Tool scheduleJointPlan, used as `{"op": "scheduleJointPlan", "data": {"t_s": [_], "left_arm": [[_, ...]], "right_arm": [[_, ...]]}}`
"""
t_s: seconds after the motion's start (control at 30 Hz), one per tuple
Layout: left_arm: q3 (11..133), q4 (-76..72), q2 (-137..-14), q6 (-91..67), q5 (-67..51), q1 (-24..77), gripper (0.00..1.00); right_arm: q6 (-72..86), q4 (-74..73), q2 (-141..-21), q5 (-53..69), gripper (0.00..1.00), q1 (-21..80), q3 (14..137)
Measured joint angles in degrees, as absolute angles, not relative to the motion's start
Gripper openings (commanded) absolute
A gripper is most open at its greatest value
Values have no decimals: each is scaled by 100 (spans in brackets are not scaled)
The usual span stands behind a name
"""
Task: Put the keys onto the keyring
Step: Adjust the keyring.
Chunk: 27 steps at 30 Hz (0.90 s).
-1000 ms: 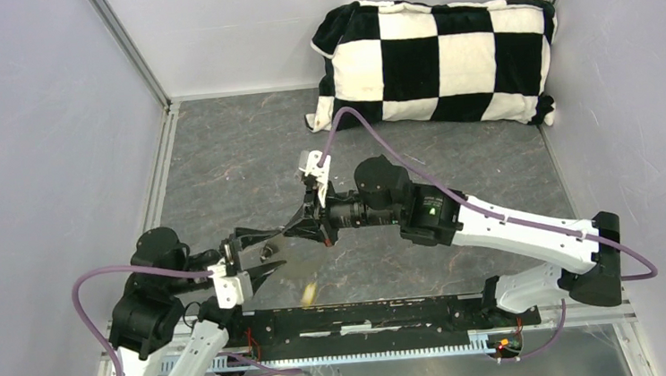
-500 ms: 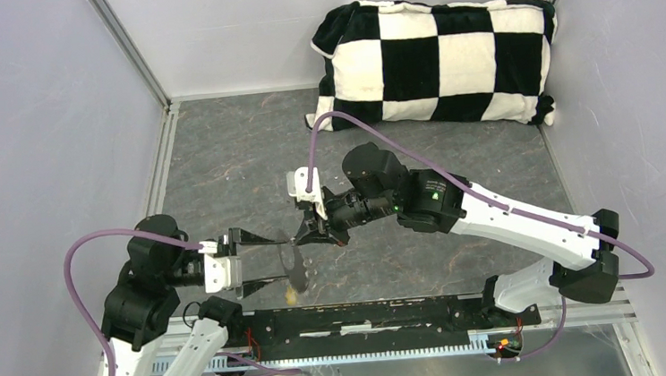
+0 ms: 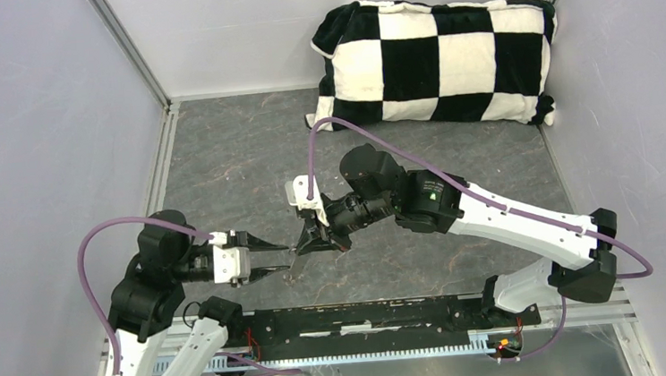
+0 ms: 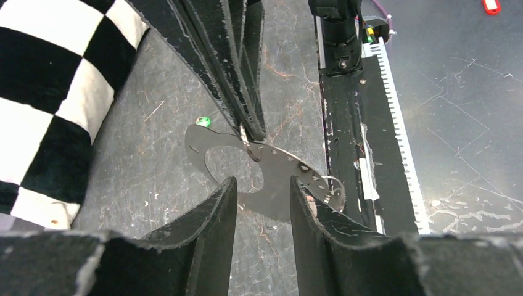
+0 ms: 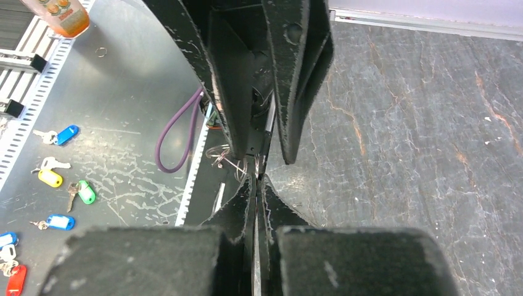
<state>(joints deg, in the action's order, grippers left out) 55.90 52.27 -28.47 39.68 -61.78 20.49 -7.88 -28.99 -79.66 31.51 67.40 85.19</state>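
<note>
Right: my right gripper (image 5: 256, 180) clenched on one flat metal plate (image 4: 284, 163) | Left: my left gripper (image 4: 263, 185) spread just short of plate, no grip | Seen: one keyring (image 4: 334, 179), several keys with coloured tags

Resting on the grey marbled surface (image 3: 237, 160): a checkered pillow (image 3: 434, 61); well in front of it, a black rail (image 3: 366, 315).

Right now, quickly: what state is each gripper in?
Left gripper: open, fingertips just short of the flat metal piece.
Right gripper: shut on the flat metal piece.
</note>
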Motion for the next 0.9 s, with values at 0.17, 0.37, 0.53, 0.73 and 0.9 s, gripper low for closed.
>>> {"op": "scheduleJointPlan", "data": {"t_s": [0.17,0.37,0.53,0.73,0.9], "left_arm": [[5590,5225,-2993,3968,-6173,2049,42],[5590,5223,-3011,3968,-6173,2049,39],[5583,5249,-3011,3966,-6180,2049,34],[5548,5240,-3006,3966,-6202,2049,23],[5511,5266,-2985,3966,-6213,2051,8]], "right_arm": [[-788,-2899,-8042,3293,0,6740,8519],[-788,-2899,-8202,3433,0,6740,8519],[-788,-2904,-8272,3470,0,6744,8527],[-788,-2930,-8333,3468,0,6751,8615],[-792,-2950,-8337,3413,0,6751,8615]]}}
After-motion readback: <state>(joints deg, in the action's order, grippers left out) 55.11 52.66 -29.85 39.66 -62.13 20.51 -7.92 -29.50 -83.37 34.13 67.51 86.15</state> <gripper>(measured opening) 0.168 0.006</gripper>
